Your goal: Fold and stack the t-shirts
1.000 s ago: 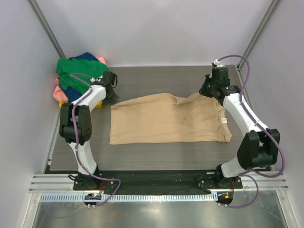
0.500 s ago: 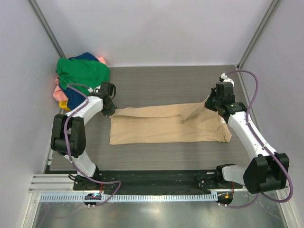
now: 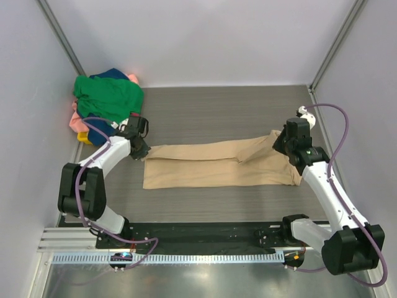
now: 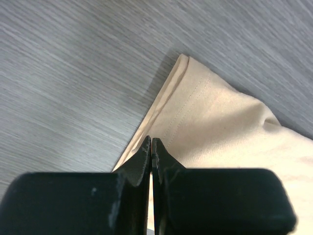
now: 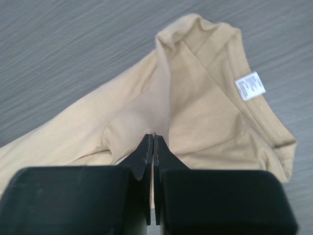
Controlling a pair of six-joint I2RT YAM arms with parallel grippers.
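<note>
Tan t-shirt (image 3: 211, 166) now lies folded narrower, lengthwise.

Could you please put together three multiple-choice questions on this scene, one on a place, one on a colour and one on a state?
1. Where does the heap of unfolded shirts lie on the grey wood-grain table?
A. far left corner
B. far right corner
C. centre of the near edge

2. What colour is the soft short-sleeved t-shirt spread between the arms?
A. navy
B. tan
C. pink

3. How do the left gripper and the right gripper stand?
A. both open above the cloth
B. one open, one shut
C. both shut on the spread shirt's cloth

Answers:
1 A, since the green-topped heap sits at the table's far left in the top view.
2 B, since both wrist views show tan cloth, and the right one shows its white neck label.
3 C, since each wrist view shows the fingers pressed together on the cloth.
</note>
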